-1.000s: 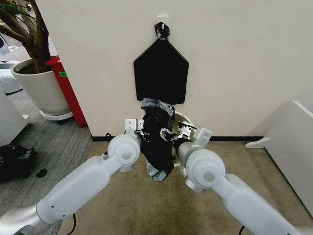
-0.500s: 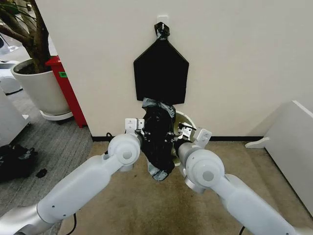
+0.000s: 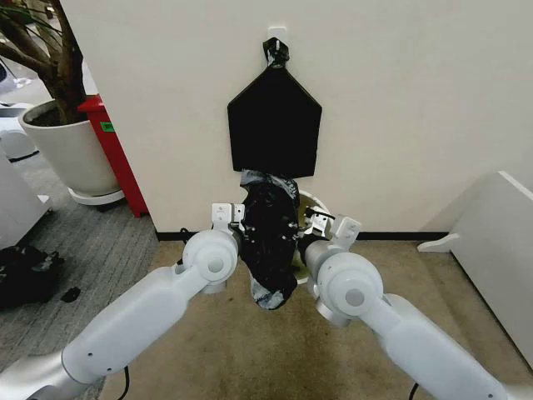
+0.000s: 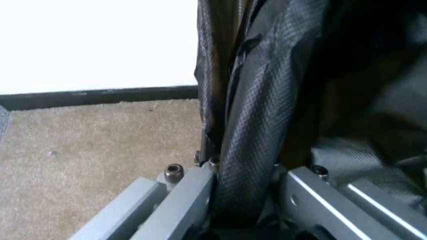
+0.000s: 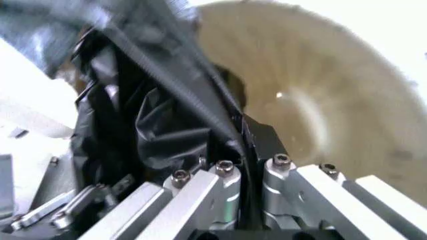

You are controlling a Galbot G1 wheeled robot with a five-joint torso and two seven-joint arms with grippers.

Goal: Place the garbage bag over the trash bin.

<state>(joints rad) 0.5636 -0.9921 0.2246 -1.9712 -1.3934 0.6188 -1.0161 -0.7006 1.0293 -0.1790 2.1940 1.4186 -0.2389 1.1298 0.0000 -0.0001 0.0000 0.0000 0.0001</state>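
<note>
Both our claws, left gripper (image 4: 243,200) and right gripper (image 5: 250,172), clench the garbage bag (image 3: 271,237), hanging lengthwise downward, seemingly beside the trash bin (image 3: 312,202).

This looks like an office. The floor is tan carpet (image 3: 250,350) with a strip of gray carpet (image 3: 92,242) at 9 o'clock. A plain white wall (image 3: 400,108) with a dark baseboard (image 3: 391,236) stands at 12 o'clock. At 10 o'clock a big white plant pot (image 3: 71,154) holds a tree, beside a red cabinet (image 3: 117,158). A white panel (image 3: 500,250) leans at 3 o'clock.
</note>
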